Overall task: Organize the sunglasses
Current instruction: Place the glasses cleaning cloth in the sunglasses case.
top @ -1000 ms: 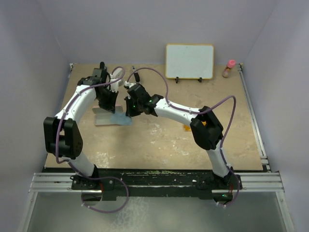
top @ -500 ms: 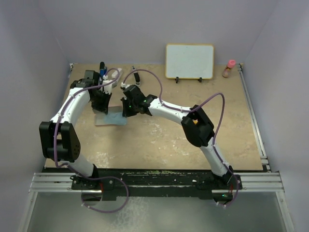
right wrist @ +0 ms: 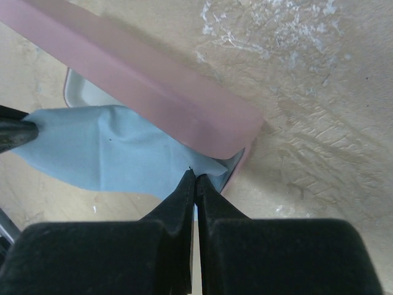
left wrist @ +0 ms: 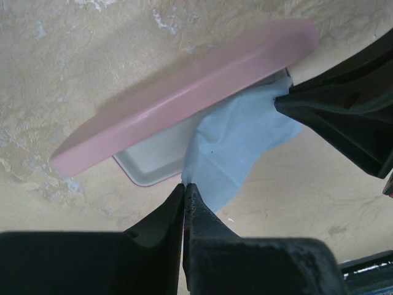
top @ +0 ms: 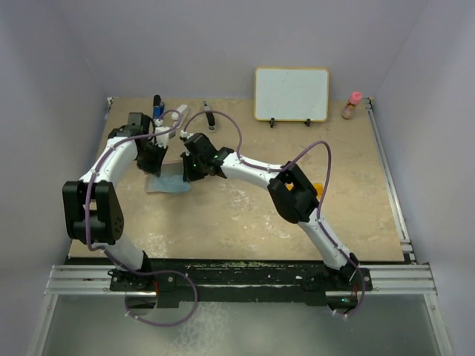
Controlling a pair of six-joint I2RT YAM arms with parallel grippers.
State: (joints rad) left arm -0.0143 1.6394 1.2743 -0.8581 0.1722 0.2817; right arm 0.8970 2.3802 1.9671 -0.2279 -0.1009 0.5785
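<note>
The sunglasses show only as a small orange patch on the table, mostly hidden behind the right arm's elbow. At the left, a pink case lies open, its white inside showing. A light blue cloth hangs stretched over the case's open side between both grippers. My left gripper is shut on one corner of the cloth. My right gripper is shut on the opposite corner, next to the case's rounded end. In the top view the cloth lies below both grippers.
A whiteboard stands at the back, with a pink-capped bottle to its right. A blue marker and a small black item lie at the back left. A metal rail runs along the table's right edge.
Both grippers have moved left and lower with the cloth held between them. The right arm's elbow has swung left, uncovering part of the sunglasses.
</note>
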